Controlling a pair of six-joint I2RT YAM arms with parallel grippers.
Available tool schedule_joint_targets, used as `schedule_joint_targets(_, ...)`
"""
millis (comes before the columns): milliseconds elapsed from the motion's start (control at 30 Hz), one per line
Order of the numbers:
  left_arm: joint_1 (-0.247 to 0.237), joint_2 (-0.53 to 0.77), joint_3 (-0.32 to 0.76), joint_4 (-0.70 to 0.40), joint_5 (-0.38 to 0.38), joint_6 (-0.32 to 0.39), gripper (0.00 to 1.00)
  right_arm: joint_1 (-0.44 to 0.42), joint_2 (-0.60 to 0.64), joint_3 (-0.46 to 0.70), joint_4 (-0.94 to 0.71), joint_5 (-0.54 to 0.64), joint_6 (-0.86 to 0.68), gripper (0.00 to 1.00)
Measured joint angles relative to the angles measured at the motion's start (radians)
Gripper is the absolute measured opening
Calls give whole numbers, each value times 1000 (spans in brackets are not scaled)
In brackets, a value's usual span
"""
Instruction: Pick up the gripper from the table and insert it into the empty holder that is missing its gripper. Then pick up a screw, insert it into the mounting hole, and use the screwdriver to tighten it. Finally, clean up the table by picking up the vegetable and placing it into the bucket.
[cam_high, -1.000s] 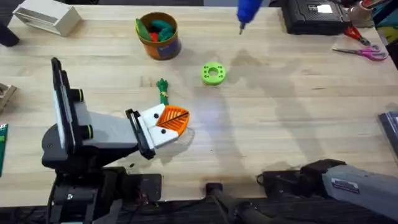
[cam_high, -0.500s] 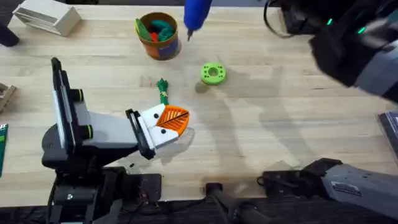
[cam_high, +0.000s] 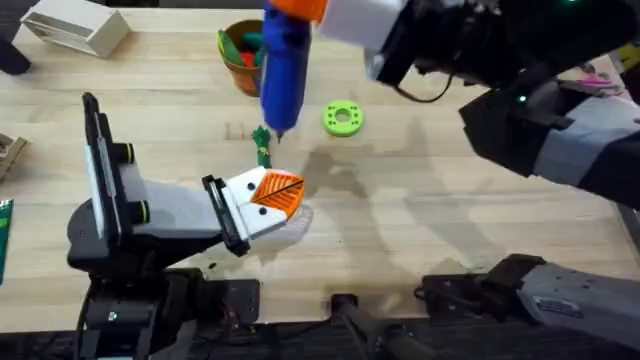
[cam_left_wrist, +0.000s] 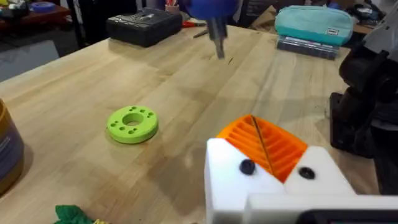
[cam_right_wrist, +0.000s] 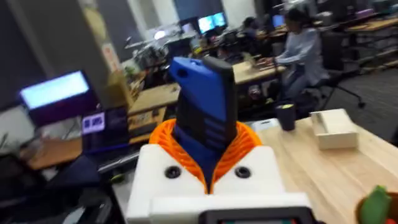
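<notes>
The right gripper (cam_right_wrist: 208, 165) clamps the screwdriver (cam_high: 284, 65) (bit down) above the vegetable (cam_high: 262, 145). The left gripper (cam_high: 268, 198) looks closed on the table (cam_high: 450, 215), with open wood to its right.

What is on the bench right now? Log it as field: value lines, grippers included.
right gripper: shut on the screwdriver, held upright above the table
screwdriver bit: points down, tip near the vegetable
left gripper: shut, low over the table, beside the vegetable
vegetable: lying on the table, not in the bucket
bucket: far side, partly behind the screwdriver, coloured items inside
green ring: flat on the table, apart from the rest
</notes>
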Motion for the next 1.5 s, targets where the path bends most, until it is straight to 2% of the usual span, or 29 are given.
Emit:
schedule_joint_targets(33, 0, 0, 0, 0, 0, 0, 9, 36, 11, 0, 3, -21, -49, 29)
schedule_joint_targets(433, 0, 0, 0, 0, 0, 0, 9, 186, 45, 0, -2, -39, -263, 29)
schedule_joint_targets(1500, 0, 0, 0, 0, 0, 0, 9, 218, 45, 0, -53, -39, -301, 29)
